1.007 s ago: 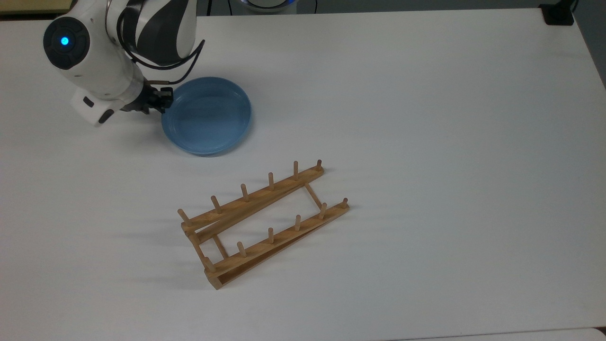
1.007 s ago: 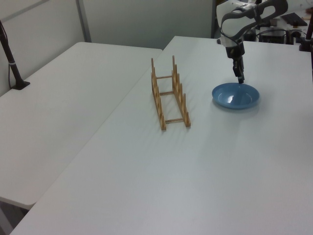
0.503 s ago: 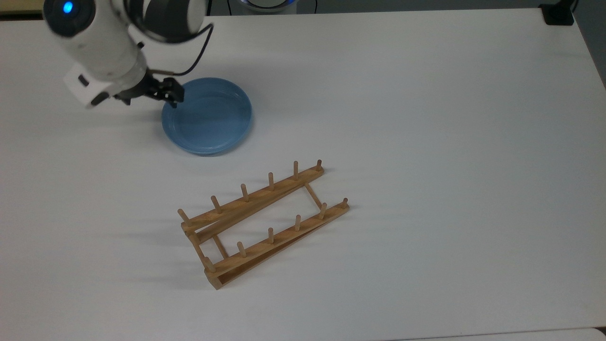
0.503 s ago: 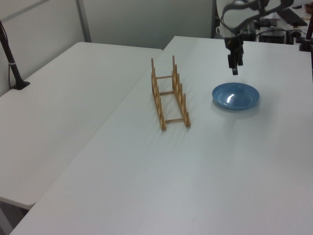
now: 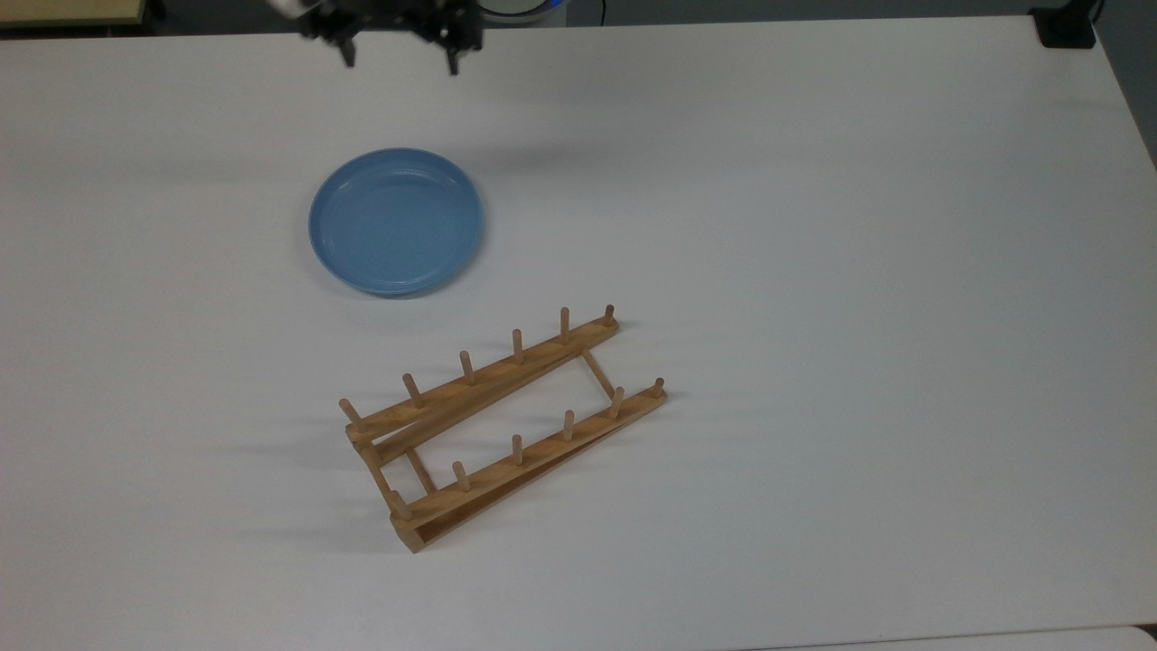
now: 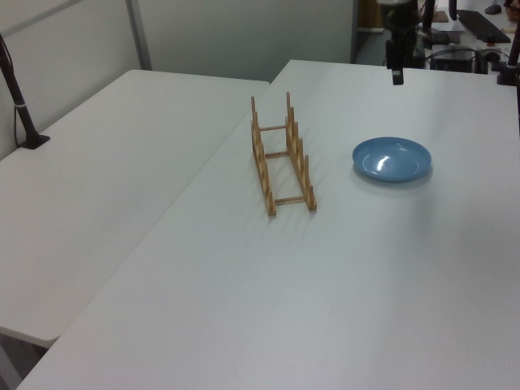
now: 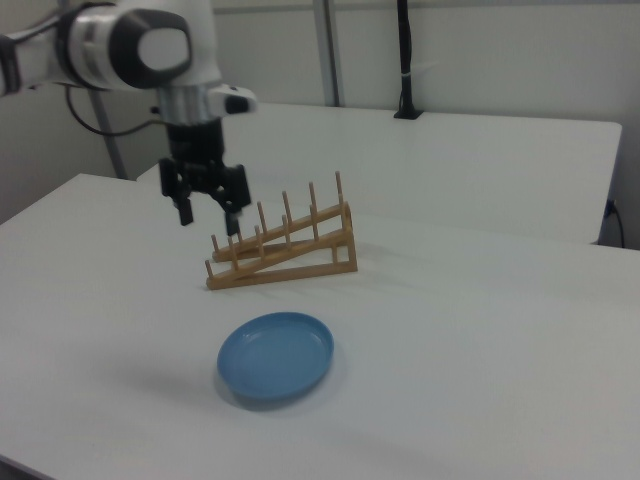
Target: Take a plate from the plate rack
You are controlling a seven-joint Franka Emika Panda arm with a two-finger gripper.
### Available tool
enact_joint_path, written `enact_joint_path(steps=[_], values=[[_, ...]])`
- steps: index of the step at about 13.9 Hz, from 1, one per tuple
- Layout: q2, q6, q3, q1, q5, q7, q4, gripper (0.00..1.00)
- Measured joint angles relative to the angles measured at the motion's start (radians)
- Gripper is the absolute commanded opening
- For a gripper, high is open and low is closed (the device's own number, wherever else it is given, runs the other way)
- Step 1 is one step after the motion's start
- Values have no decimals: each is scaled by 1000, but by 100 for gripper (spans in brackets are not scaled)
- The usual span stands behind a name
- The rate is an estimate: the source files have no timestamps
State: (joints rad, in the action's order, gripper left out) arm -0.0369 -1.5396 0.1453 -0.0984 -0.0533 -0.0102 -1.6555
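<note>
The light-blue plate (image 5: 395,221) lies flat on the white table, apart from the wooden plate rack (image 5: 502,425), which holds nothing. In the left view the plate (image 6: 391,158) sits to the right of the rack (image 6: 282,158); in the right view the plate (image 7: 276,355) lies in front of the rack (image 7: 285,245). My gripper (image 5: 399,54) hangs at the top view's upper edge, well clear of the plate. It is raised above the table (image 6: 396,75). The right view shows the gripper (image 7: 208,215) open, fingers pointing down, nothing between them.
A black block (image 5: 1067,27) sits at the table's corner in the top view's upper right. A second white table (image 6: 97,179) adjoins at the left view's left, with a black post (image 6: 16,89) on it.
The gripper has left the plate's rim, risen and moved toward the top view's upper edge, with its fingers spread wider. The plate and the rack have stayed where they were.
</note>
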Motion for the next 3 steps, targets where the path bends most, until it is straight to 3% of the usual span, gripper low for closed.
enact_joint_path(steps=[3], values=[[14,6,-21,-9,-11,40,-2,100]])
